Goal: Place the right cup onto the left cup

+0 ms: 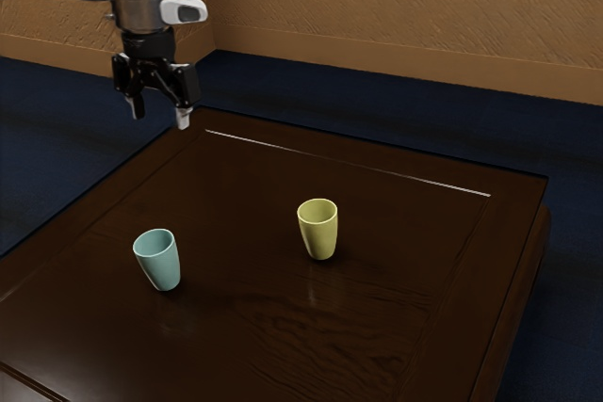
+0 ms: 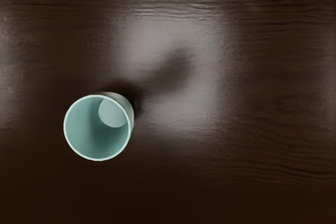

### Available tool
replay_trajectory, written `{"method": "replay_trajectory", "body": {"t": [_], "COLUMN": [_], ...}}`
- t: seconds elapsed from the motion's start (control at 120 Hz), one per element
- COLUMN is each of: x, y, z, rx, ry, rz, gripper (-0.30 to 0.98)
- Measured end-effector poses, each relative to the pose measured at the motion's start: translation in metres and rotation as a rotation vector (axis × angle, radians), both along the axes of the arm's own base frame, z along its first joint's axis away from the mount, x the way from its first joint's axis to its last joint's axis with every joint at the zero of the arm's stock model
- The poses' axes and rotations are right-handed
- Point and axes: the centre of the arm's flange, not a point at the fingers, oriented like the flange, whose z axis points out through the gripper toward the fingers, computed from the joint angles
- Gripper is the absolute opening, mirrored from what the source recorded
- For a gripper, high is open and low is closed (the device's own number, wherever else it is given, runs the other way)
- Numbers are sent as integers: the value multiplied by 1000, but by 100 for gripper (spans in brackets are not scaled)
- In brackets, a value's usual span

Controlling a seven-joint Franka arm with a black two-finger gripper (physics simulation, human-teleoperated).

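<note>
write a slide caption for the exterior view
Open gripper hovers above a dark table where a teal cup and a yellow cup stand apart, both upright.

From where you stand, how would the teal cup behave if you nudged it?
The teal cup would probably tip fairly easily, since it narrows toward its base. Its smooth, evenly rounded wall suggests it may feel slippery. It looks empty inside, so it's likely light.
</note>
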Motion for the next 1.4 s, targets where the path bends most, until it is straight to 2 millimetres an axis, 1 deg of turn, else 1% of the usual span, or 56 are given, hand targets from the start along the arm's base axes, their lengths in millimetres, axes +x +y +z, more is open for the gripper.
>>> {"method": "replay_trajectory", "body": {"t": [0.05,0.1,0.142,0.2,0.242,0.308,0.35,0.417,0.55,0.633,0.683,0.758,0.842,0.925,1.042,1.158,1.333,1.4], "x": [1,12,24,43,56,71,76,82,95,100,103,112,126,135,142,146,149,150], "y": [0,0,-3,-3,-8,-16,-28,-55,-101,-136,-148,-157,-158,-144,-124,-114,-116,-115], "z": [-1,-11,-29,-62,-78,-102,-115,-131,-166,-181,-186,-190,-193,-197,-204,-227,-263,-273], "rx": [1,9,4,5,21,34,32,22,9,-9,-16,-21,-22,-25,-25,-19,-22,-26], "ry": [-1,10,29,60,65,75,78,76,50,24,6,-26,-57,-70,-74,-51,-13,-7], "rz": [11,29,43,65,69,71,59,32,-10,-45,-52,-52,-40,-12,20,39,40,43], "gripper": [69,69,69,69,69,69,69,69,69,69,69,69,69,69,69,69,69,69]}}
